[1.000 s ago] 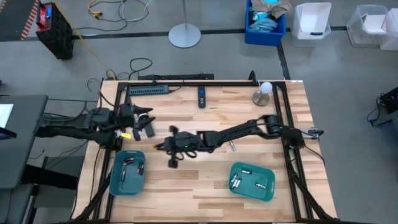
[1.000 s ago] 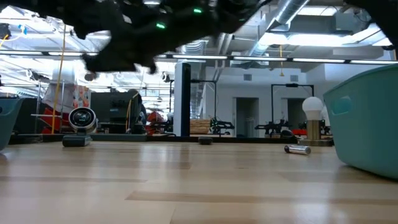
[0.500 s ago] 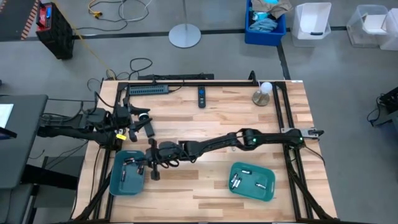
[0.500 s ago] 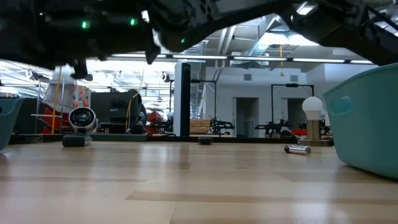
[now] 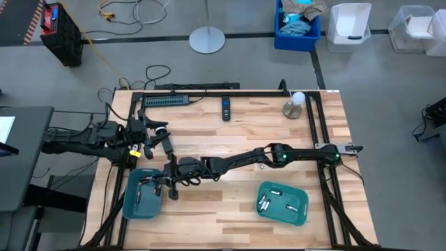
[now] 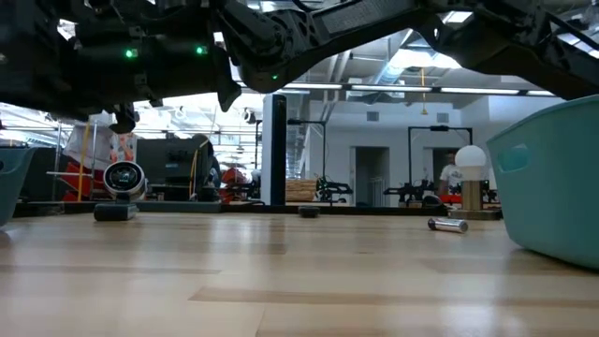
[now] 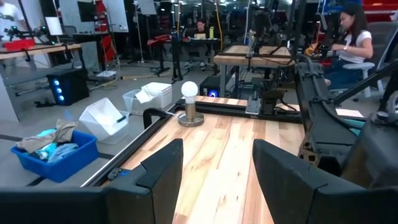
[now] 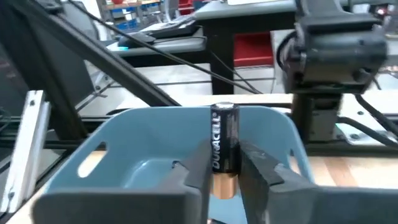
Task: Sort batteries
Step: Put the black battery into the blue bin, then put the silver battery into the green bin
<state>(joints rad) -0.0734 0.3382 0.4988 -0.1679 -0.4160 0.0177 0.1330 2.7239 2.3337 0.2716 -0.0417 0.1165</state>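
Observation:
My right gripper reaches across the table to the right rim of the left teal tray and is shut on a black, copper-ended battery. That tray fills the right wrist view behind the battery. Several small batteries lie in the left tray and several more batteries in the right teal tray. One silvery battery lies on its side on the table. My left gripper hovers open just beyond the left tray's far edge; its fingers touch nothing. My right gripper pinches the battery between its two fingers, one on each side of its body. The black part with the lettering sticks out past the fingers, and the copper end sits between them. The battery is lifted clear, in front of the tray.
A lamp with a white bulb stands near the far right corner, a black remote-like stick and a power strip lie along the far edge. A black frame rail runs down the right side. Bare wood lies between the trays.
My right arm has stretched from the table's middle toward the left, carrying its gripper to the left tray's right rim; most of that travel came early, with only a slight shift since. My left gripper has stayed almost where it was.

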